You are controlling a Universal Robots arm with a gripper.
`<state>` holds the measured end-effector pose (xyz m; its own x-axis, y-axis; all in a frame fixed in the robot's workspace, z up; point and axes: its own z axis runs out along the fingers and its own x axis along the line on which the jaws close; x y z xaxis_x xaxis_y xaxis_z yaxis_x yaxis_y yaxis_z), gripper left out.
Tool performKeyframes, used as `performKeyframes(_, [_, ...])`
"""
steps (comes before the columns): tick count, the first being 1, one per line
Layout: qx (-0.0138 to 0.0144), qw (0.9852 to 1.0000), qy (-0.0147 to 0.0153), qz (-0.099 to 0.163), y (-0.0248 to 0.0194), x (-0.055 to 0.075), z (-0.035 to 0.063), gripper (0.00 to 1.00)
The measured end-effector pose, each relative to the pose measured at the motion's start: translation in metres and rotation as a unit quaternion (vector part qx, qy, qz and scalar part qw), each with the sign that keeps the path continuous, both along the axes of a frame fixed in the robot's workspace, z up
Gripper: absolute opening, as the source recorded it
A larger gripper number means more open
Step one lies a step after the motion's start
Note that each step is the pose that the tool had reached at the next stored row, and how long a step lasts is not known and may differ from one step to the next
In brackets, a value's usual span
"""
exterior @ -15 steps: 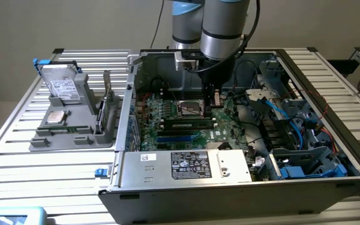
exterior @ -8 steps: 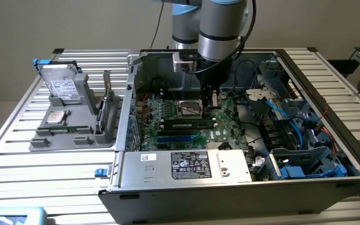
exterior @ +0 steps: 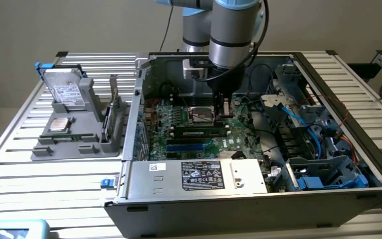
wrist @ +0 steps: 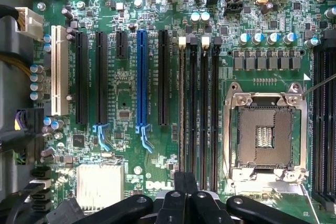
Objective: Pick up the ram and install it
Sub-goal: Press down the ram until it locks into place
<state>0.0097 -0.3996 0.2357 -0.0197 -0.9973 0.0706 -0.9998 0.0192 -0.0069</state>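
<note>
You had the pincer [exterior: 226,110] pinched fully closed, nothing between its fingers [wrist: 178,203]. It hung inside the open case [exterior: 257,204], over the motherboard [wrist: 126,85] by the CPU socket [wrist: 265,135]. The ram [exterior: 201,133] stood in a black slot just beside that socket. Couldn't tell if it was latched.

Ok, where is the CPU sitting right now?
The CPU lies on the grey tray at the exterior view's left, outside the case, just nearer the camera than the hard drive. Its socket in the case is empty.
</note>
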Motion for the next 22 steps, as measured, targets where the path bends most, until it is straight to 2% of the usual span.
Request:
performKeyframes(10, [-0.0003, 1.0, -0.004, -0.002, 0.0004, -0.0018, -0.0027, 0.11])
performKeyframes(22, [-0.0015, 1.0, -0.0049, -0.002, 0.0004, -0.0018, -0.0053, 0.11])
